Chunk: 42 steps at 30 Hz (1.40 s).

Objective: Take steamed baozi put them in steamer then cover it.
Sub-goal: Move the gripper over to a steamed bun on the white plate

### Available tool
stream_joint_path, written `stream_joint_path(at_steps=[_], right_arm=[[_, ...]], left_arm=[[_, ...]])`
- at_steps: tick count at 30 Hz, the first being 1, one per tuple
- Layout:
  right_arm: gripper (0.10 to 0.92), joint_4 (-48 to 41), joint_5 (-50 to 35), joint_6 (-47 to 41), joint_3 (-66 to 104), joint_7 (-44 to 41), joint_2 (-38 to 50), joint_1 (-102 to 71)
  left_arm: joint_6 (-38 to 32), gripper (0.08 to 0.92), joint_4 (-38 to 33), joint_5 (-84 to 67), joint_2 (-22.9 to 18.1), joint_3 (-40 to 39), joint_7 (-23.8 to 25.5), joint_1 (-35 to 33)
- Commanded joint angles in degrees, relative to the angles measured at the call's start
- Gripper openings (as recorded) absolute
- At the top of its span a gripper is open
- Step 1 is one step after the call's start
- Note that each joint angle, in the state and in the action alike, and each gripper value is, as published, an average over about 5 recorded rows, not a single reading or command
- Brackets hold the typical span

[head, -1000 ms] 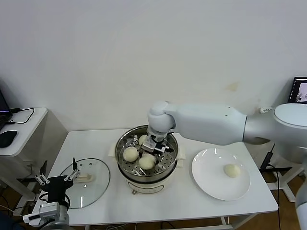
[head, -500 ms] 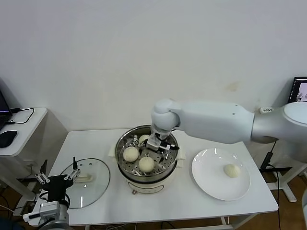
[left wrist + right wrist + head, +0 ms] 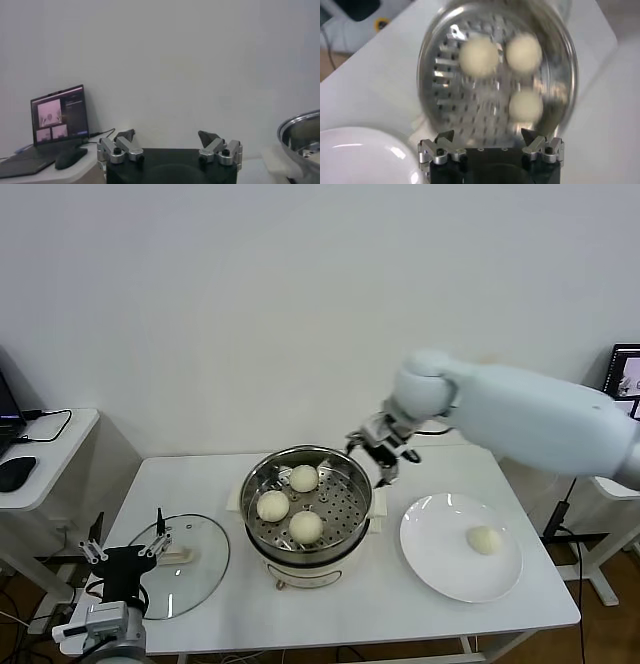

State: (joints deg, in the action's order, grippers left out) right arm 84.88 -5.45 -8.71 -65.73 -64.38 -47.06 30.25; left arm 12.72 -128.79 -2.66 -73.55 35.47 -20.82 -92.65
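right gripper | jaws apart, empty, frame centre | next: straddle plate's last baozi squarely, squeeze lightly | left gripper jaws apart, lower left

A round flat white ceramic plate is sitting on the right half of a white rectangular desk before a plain white wall. At left, an open laptop and black computer mouse are resting on a small white side table.
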Motion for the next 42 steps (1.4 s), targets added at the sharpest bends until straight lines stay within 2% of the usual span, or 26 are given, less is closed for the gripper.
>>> stream_joint_path(at_steps=[1,8,15,28,42], right_arm=[[0.823,-0.1,7.4,-4.0,6.4,-1.8,17.9,-9.1],[0.823,-1.0,14.6,-2.2,17.0,-0.9,21.5,-24.7],[0.823,-3.2,18.1,-2.5,21.7,0.0,21.0,-34.1],[0.823,-10.4,23.9,-1.8,29.0,1.3,14.7,-42.0],[0.823,-15.3,26.3,-1.1,32.1,2.5,10.3,-43.5]], left_arm=[[-0.3,0.823,0.5,0.3,0.4,-0.6,-0.1,-0.1],[-0.3,0.823,0.5,0.9,0.4,-0.9,-0.2,-0.3],[-0.3,0.823,0.5,1.2,0.4,-0.7,-0.2,-0.6],[-0.4,0.823,0.1,1.2,0.2,0.1,-0.3,-1.3],[-0.3,0.823,0.8,1.2,0.3,-0.1,-0.3,-0.7]])
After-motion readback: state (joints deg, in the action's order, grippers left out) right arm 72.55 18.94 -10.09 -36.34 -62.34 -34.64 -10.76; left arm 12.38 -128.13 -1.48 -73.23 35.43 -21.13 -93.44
